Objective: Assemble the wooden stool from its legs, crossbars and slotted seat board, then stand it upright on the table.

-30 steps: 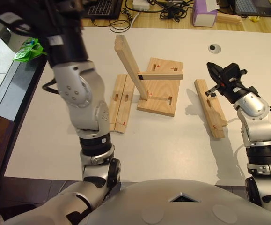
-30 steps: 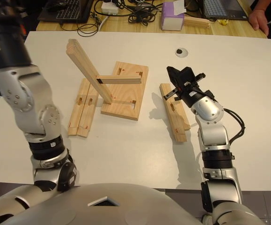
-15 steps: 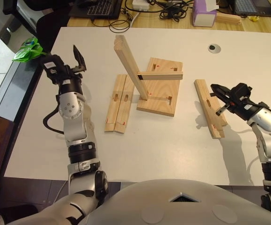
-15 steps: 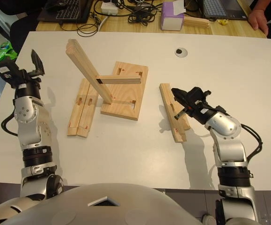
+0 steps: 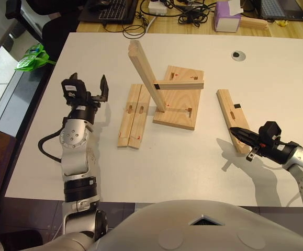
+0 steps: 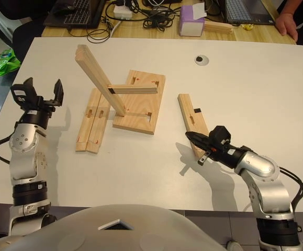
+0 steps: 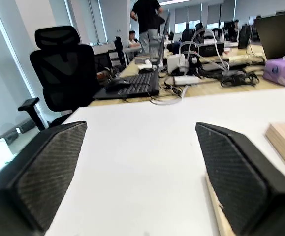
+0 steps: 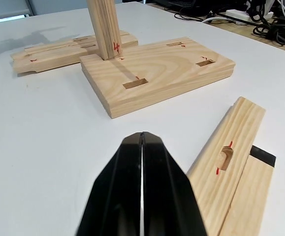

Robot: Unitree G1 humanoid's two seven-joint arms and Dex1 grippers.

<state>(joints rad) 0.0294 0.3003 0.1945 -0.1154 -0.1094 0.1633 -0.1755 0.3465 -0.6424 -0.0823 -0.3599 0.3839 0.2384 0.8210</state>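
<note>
A half-built wooden stool waits on the white bench. Its slotted seat board lies flat near the middle, somewhat toward the far edge. One leg is planted in a slot on the board's left side and leans toward the far-left corner. A crossbar runs from that leg out over the board.

A pair of slotted legs lies flat just beside the board, toward the left edge. A second pair of pieces lies apart from the board, toward the right edge.

The left end effector hovers near the left edge with its fingers spread wide and nothing between them. The right end effector is clenched on nothing, its tip at the near end of the second pair. Whether it touches the wood cannot be told.

The parts look like plain softwood, and should be stiff and light. Their smooth faces could slide between hard fingers. A likely sound hold is across a leg's narrow width near mid-length, clear of the slots. The leaning leg looks loosely seated and may tip or pull out if knocked.
</note>
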